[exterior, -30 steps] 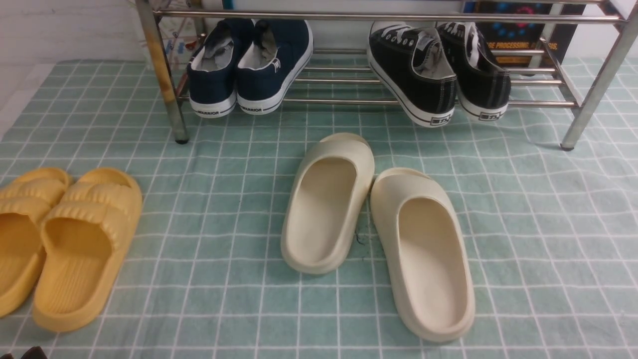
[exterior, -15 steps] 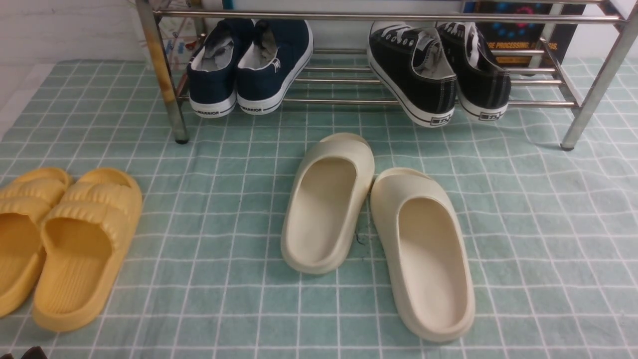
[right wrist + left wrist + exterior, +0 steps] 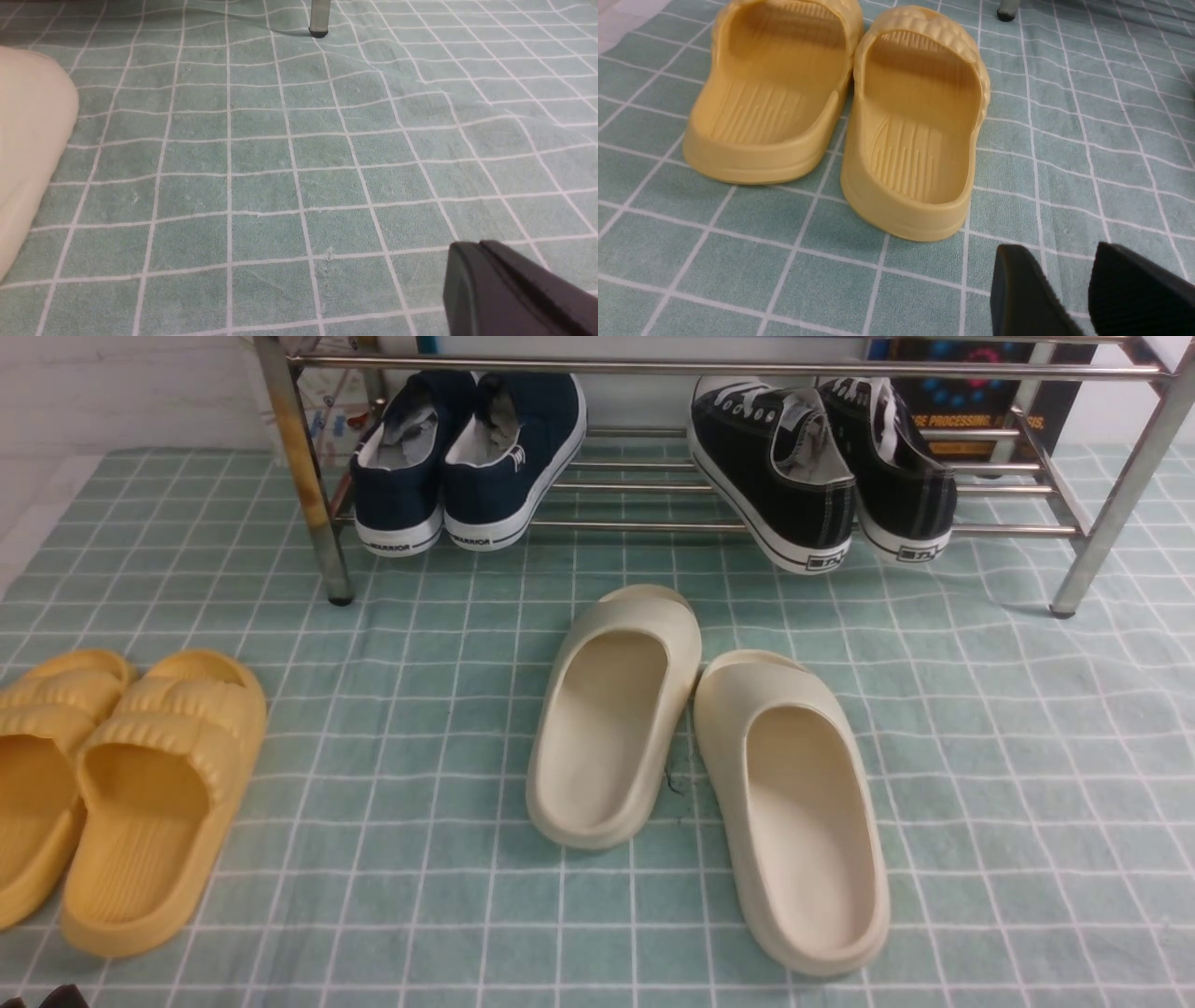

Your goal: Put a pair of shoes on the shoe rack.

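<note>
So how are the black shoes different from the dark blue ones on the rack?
The black sneakers have white laces showing and a thin dark stripe along the white sole; the navy blue sneakers show no laces and plain white soles. The black pair sits on the right of the shoe rack, the blue pair on the left. Both pairs rest on the lower bars, heels facing the camera.

Bright, even, soft overhead light in all views. Glare streaks the shoe rack (image 3: 728, 368) bars at the frame's top; faint shadows hug the cream slides (image 3: 709, 765). The focus is sharp.
</note>
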Controlling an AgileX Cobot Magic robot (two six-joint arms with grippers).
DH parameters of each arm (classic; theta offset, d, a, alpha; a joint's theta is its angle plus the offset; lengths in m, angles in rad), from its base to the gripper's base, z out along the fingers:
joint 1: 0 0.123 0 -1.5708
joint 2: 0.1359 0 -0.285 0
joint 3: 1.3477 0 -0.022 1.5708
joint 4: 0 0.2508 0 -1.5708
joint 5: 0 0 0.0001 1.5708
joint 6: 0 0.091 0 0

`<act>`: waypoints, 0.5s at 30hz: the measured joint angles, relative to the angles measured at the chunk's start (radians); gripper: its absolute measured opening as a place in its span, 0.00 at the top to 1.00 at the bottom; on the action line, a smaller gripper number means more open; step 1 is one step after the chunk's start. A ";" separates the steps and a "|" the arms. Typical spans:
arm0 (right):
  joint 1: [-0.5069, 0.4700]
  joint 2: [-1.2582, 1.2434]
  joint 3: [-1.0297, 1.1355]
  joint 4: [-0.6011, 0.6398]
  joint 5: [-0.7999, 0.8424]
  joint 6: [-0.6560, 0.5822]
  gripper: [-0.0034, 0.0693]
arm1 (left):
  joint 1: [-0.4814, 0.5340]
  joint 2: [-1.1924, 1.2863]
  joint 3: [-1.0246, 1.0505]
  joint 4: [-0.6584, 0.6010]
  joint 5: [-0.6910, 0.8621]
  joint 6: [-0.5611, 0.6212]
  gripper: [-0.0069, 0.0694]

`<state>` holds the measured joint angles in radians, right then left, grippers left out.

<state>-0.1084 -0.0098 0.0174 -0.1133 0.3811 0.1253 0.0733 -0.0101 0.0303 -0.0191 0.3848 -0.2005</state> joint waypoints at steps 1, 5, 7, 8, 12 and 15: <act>0.000 0.000 0.000 0.000 0.000 0.000 0.94 | 0.000 0.000 0.000 0.000 0.000 0.000 0.60; 0.000 0.000 0.000 0.000 0.000 0.000 0.93 | 0.000 0.000 0.000 0.000 0.000 0.000 0.60; 0.000 0.000 0.000 0.000 0.000 0.000 0.93 | 0.000 0.000 0.000 0.000 0.000 0.000 0.60; 0.000 0.000 0.000 0.000 0.000 0.000 0.93 | 0.000 0.000 0.000 0.000 0.000 0.000 0.60; 0.000 0.000 0.000 0.000 0.000 0.000 0.93 | 0.000 0.000 0.000 0.000 0.000 0.000 0.60; 0.000 0.000 0.000 0.000 0.000 0.000 0.92 | 0.000 0.000 0.000 0.000 0.000 0.000 0.60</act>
<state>-0.1084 -0.0098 0.0174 -0.1133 0.3811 0.1253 0.0733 -0.0101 0.0303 -0.0191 0.3848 -0.2005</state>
